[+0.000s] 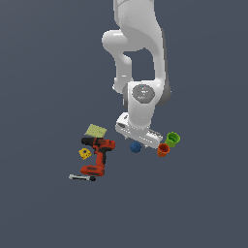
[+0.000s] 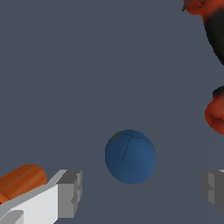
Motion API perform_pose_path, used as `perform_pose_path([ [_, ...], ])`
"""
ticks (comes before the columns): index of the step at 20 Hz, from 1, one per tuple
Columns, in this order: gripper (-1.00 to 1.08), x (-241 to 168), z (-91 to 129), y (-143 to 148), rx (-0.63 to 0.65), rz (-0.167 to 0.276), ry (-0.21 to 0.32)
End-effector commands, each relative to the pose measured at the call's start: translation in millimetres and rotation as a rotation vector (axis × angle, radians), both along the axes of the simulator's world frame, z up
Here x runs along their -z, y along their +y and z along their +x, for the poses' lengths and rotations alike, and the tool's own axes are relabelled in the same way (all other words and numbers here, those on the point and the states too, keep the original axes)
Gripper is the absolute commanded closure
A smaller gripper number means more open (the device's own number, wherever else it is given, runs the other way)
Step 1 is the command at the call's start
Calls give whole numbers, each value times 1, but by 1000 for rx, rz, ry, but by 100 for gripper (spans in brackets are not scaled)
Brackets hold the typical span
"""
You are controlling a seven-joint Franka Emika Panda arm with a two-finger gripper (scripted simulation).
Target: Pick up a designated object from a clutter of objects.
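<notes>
Now the gripper [image 2: 140, 190], fingers spread apart, is hovering over the blue ball [image 2: 130, 156]; next it needs lowering to straddle it, avoiding the orange cup [image 2: 22, 181].

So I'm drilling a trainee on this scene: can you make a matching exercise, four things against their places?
Things:
1. blue ball
2. green cup
3. yellow block
4. grey tool

Places:
A. exterior view's left of the power drill
B. below the drill's base in the exterior view
C. between the open hand's fingers
D. beside the orange cup

Pairs: 1-C, 2-D, 3-A, 4-B
</notes>
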State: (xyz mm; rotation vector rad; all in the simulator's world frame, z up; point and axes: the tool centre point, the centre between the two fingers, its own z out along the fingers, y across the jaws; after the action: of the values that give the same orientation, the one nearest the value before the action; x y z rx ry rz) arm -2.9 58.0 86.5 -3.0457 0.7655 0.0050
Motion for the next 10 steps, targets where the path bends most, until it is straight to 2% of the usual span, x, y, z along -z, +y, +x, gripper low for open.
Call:
perform_pose_path([
  [1,-92,5,-1,1,11,-2,-3],
  [10,-92,15,-1,1,10,-2,-2],
])
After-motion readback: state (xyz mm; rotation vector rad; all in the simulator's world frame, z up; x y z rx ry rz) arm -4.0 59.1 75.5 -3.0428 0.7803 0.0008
